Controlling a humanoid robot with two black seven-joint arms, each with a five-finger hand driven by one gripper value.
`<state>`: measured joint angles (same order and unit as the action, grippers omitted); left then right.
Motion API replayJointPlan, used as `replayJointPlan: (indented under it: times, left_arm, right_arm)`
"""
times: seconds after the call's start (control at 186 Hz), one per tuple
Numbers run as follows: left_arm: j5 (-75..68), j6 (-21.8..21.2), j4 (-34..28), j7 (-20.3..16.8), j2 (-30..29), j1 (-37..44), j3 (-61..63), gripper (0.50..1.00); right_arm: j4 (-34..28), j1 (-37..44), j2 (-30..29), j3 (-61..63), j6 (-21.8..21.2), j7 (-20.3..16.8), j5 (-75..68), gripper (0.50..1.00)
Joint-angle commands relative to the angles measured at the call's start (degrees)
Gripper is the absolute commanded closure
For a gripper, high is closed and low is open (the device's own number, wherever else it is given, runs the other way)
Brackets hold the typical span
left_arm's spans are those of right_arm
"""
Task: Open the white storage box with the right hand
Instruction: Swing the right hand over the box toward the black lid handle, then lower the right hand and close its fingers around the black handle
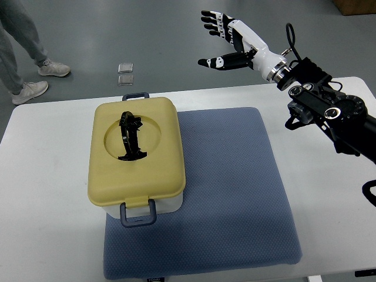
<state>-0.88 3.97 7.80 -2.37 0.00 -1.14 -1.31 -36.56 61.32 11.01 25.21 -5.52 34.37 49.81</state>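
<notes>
The storage box (136,155) stands on the left part of a blue mat (235,188). It has a white body, a closed yellow lid and a black handle (130,136) standing up in a round recess on top. Blue-grey latches sit at its near end (138,214) and far end (134,96). My right hand (226,41) is raised beyond the table's far edge, up and to the right of the box, well apart from it. Its fingers are spread and hold nothing. The left arm is out of view.
The mat lies on a white table (47,194). A person's legs and white shoes (29,90) stand on the floor at the far left. Two small clear squares (125,73) lie on the floor behind the table.
</notes>
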Motion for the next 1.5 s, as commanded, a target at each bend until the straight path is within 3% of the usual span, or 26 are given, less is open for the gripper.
replayJointPlan:
  times: [0.0, 0.296, 0.57, 1.167, 1.371, 1.495]
  left_arm:
    - [0.0, 0.07, 0.02, 0.0, 0.0, -0.01, -0.01, 0.5]
    - [0.0, -0.02, 0.02, 0.0, 0.0, -0.01, -0.01, 0.5]
    - [0.0, -0.02, 0.02, 0.0, 0.0, -0.01, -0.01, 0.5]
    - [0.0, -0.02, 0.02, 0.0, 0.0, -0.01, -0.01, 0.5]
    - [0.0, 0.07, 0.02, 0.0, 0.0, -0.01, -0.01, 0.5]
    - [0.0, 0.07, -0.07, 0.0, 0.0, -0.01, -0.01, 0.5]
  right_arm:
    - [-4.13, 3.63, 1.99, -4.03, -0.37, 0.26, 7.15, 0.576]
    - [-13.79, 12.68, 3.14, -6.14, -3.8, 0.63, 28.41, 0.579]
    - [-20.12, 20.32, 1.91, -12.82, -4.15, 0.63, 35.0, 0.581]
    - [-20.04, 24.46, -2.84, -22.05, -5.47, 0.63, 43.53, 0.603]
    - [-20.04, 24.37, -3.28, -22.05, -5.91, 0.63, 44.32, 0.66]
    - [-20.04, 24.46, -3.28, -22.05, -5.91, 0.63, 44.41, 0.66]
